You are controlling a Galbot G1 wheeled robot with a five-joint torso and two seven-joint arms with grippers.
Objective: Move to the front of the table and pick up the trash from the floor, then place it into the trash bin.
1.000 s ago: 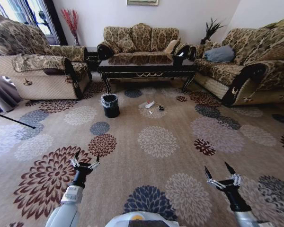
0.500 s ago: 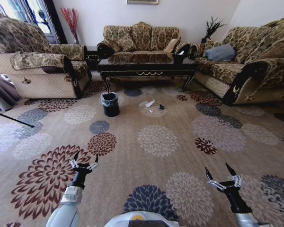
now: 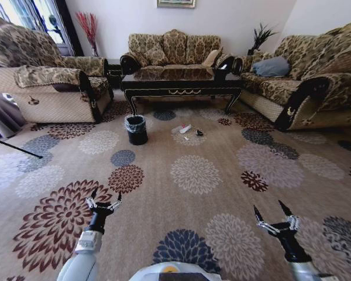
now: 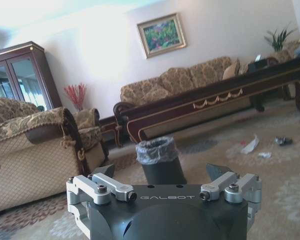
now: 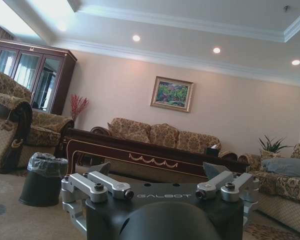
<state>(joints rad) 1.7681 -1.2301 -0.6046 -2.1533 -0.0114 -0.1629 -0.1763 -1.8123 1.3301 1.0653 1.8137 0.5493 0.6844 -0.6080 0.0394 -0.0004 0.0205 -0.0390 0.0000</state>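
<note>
The long dark table [image 3: 181, 85] with gold trim stands in front of the far sofa; it also appears in the left wrist view [image 4: 225, 95] and the right wrist view [image 5: 140, 155]. The trash [image 3: 185, 129] lies in small scraps on the patterned floor [image 3: 193, 175] just before the table, with a dark wrapper [image 3: 199, 133] beside a white piece [image 4: 250, 145]. The black trash bin [image 3: 136, 130] with its liner stands left of the scraps, also seen at the bin [image 4: 159, 160] [image 5: 42, 177]. My left gripper [image 3: 104, 199] and right gripper [image 3: 273, 212] hang open and empty low in front of me, far from the trash.
Patterned sofas ring the carpet: an armchair [image 3: 47, 82] at left, a sofa [image 3: 172, 50] behind the table, another sofa [image 3: 316, 82] at right. A thin dark rod [image 3: 14, 148] lies on the floor at far left. Open carpet stretches between me and the table.
The whole head view has stayed practically the same; both grippers hold the same open pose.
</note>
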